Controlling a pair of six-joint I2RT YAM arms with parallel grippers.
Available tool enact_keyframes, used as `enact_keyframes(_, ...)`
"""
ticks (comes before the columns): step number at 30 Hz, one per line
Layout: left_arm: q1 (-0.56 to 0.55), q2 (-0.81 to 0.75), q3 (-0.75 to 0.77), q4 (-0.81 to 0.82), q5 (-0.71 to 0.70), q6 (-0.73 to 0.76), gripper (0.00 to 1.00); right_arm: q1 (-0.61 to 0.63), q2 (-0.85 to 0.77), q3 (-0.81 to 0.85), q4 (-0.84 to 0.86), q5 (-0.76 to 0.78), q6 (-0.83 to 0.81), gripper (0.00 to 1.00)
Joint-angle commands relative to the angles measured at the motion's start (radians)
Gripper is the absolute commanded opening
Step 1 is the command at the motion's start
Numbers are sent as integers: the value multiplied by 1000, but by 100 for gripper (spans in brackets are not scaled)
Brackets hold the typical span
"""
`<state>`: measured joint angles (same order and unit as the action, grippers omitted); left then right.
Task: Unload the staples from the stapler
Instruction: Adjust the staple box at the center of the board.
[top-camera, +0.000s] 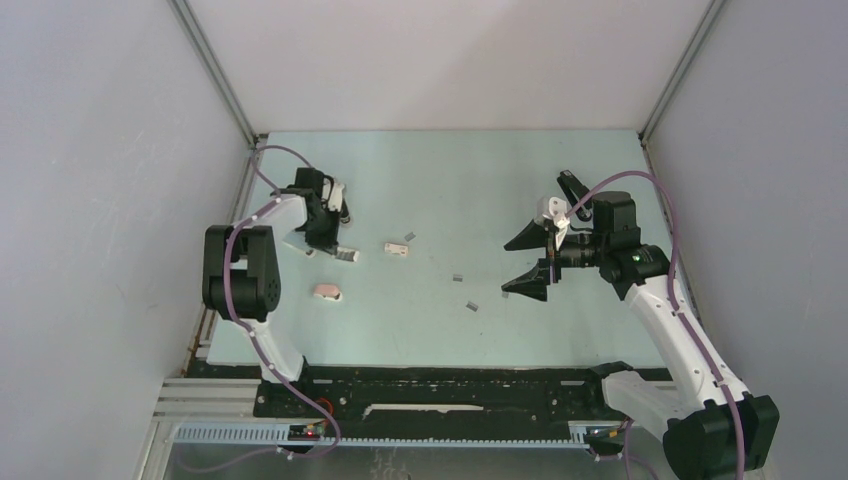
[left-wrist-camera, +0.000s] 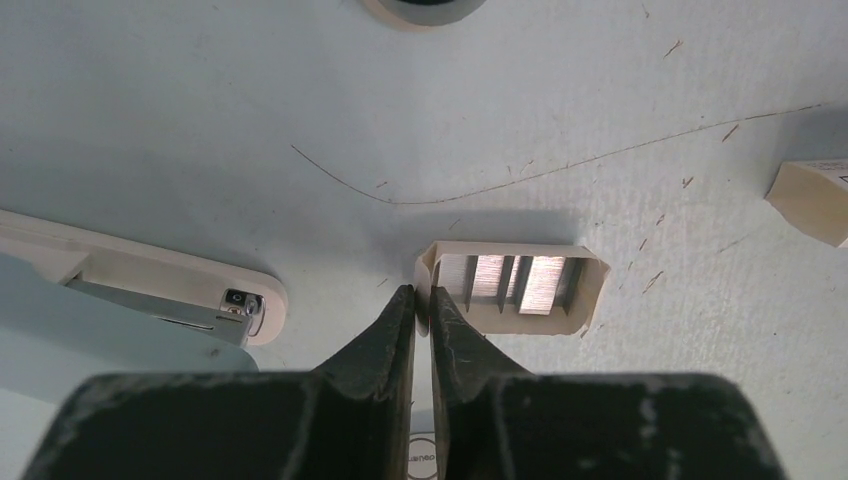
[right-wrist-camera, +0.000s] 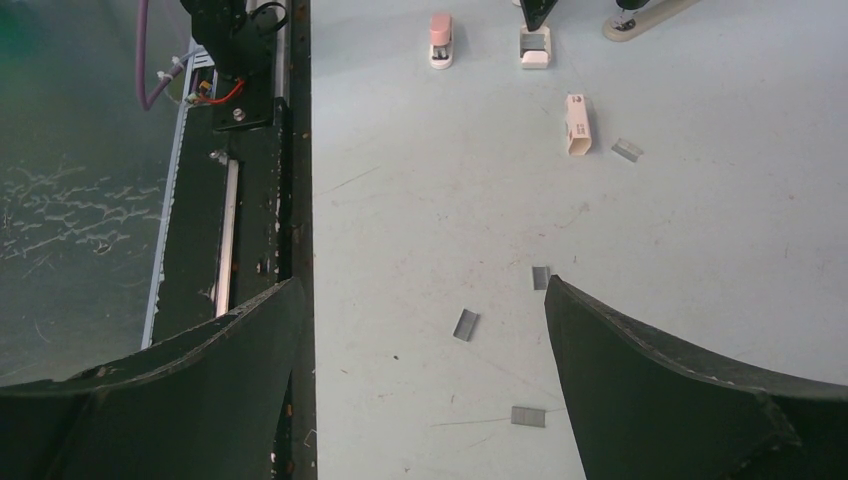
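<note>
Stapler, slim cream-cased desk type with silver metal channel (left-wrist-camera: 160, 292), lies beside left gripper (left-wrist-camera: 421, 300) toward wrist-view left, long axis across view, far end cut off. Left jaws are narrow, pinching the side wall of small cream open box (left-wrist-camera: 590, 290) holding silver staple strips (left-wrist-camera: 535, 280). Right gripper (right-wrist-camera: 425, 290) is spread wide, empty, well apart. Can't tell whether staples remain inside the stapler.

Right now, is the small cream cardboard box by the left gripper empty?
Not empty: the small cream box holds shiny silver staple strips, left wrist view.

stapler (left-wrist-camera: 130, 265) cut off (left edge)
</note>
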<state>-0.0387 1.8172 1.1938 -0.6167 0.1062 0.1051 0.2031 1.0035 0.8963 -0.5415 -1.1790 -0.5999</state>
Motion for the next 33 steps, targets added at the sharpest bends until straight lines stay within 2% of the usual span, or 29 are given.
enact_keyframes(1,-15,15,70,-23,-6,-6,14,-5,-12,4,15,-18,11,100)
enact_keyframes(2,-17,14,70,-24,-8,-7,13,-5,-13,4,17,-19,11,100)
enact_keyframes(4,-20,14,71,-29,-10,-10,3,-5,-13,4,17,-19,14,100)
enact_keyframes(5,-22,13,72,-31,-13,-13,1,-6,-13,5,18,-20,14,100)
enact_keyframes(14,-70,-37,36,-48,-9,-46,0,-17,-25,5,17,-30,17,100)
enact_keyframes(20,-131,-119,-18,-44,-50,-140,0,-18,-33,4,15,-36,17,100)
enact_keyframes(29,-279,-240,-121,-28,-103,-301,0,-16,-40,4,10,-39,10,100)
enact_keyframes(33,-372,-276,-144,-29,-181,-396,0,-14,-40,4,7,-38,6,100)
